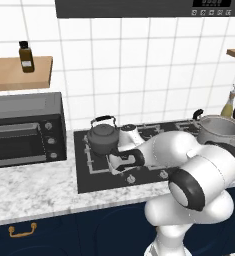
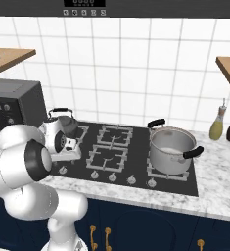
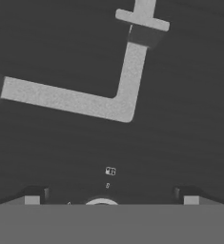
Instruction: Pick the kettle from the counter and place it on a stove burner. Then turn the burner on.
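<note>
The dark grey kettle [image 1: 103, 136] stands upright on the grate of the left stove burner [image 1: 95, 161]. In the right base view my hand covers most of it, leaving its arched handle [image 2: 60, 112] showing. My gripper [image 3: 111, 200] hangs just in front of the kettle, pointing down at the stove's front strip. It is open, with nothing between its fingertips [image 3: 32, 200]. A round knob [image 3: 102, 203] peeks up between them, and a corner of the grey grate [image 3: 70, 100] lies beyond. The marble counter [image 1: 34, 190] runs along the front.
A steel pot [image 2: 171, 147] sits on the right burner. A black toaster oven [image 1: 24, 130] stands left of the stove. A row of knobs [image 2: 112, 177] lines the stove's front. Two bottles [image 2: 217, 126] stand at the far right, below wooden shelves.
</note>
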